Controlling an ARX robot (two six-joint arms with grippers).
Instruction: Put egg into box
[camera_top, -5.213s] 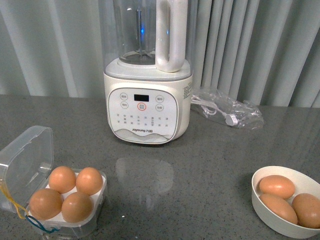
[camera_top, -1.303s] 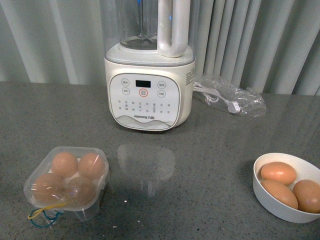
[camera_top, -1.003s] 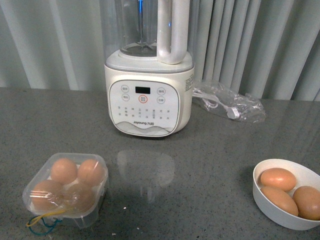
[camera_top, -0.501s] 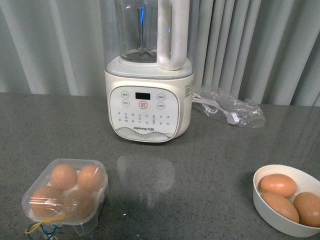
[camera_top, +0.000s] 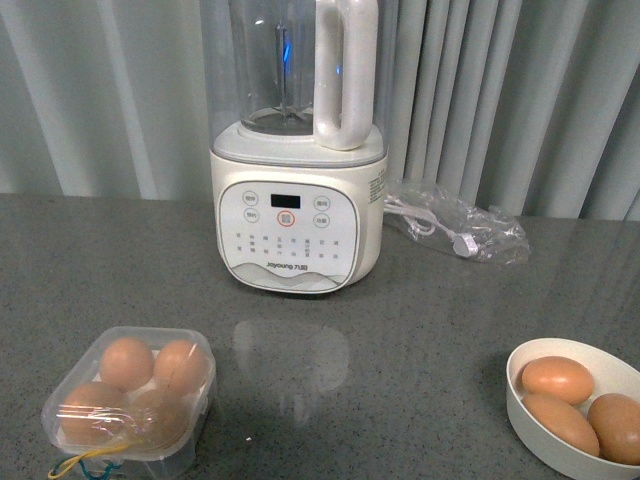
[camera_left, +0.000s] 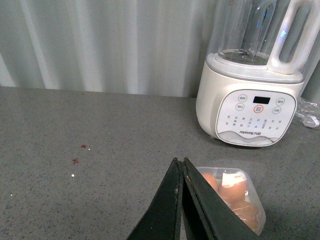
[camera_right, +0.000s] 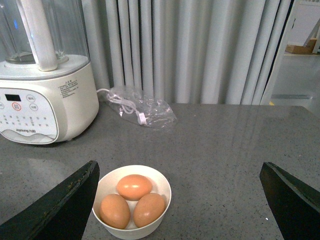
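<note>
The clear box (camera_top: 128, 395) sits at the near left of the grey counter with its lid closed over several brown eggs (camera_top: 127, 362). Yellow and blue bands (camera_top: 75, 465) hang at its front corner. Three more brown eggs (camera_top: 557, 379) lie in a round white bowl (camera_top: 528, 432) at the near right. Neither gripper shows in the front view. In the left wrist view my left gripper (camera_left: 179, 162) is shut and empty, above the counter beside the box (camera_left: 235, 195). In the right wrist view my right gripper (camera_right: 179, 167) is open wide and empty, with the bowl (camera_right: 132, 232) by one finger.
A white blender (camera_top: 295, 225) with a clear jug stands at the middle back of the counter. A crumpled clear bag with a white cable (camera_top: 460, 225) lies to its right. Grey curtains hang behind. Small red specks (camera_left: 76, 160) mark the counter on the left.
The box lid, open five seconds ago, is now closed over the eggs. Over the last second only the front view shifts slightly; box, bowl and blender stay in place.
</note>
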